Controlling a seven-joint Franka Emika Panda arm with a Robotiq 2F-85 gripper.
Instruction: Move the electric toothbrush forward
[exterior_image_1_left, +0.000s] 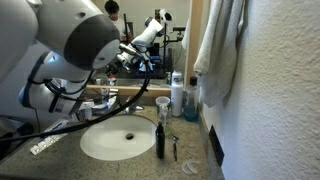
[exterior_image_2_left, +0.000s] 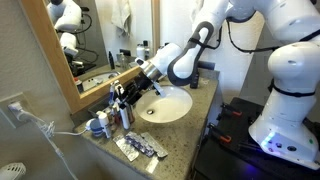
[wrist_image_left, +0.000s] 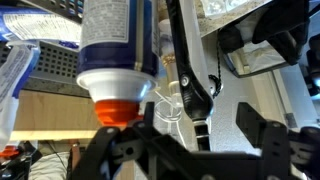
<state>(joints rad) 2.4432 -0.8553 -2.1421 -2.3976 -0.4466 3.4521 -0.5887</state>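
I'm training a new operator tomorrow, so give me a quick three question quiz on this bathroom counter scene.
1. True or false: the electric toothbrush stands upright beside the sink.
2. What hangs by the wall? A) towel B) umbrella C) saucepan
3. Fill in: in the wrist view, the bottle has an ___ cap.
Key: 1 true; 2 A; 3 orange.
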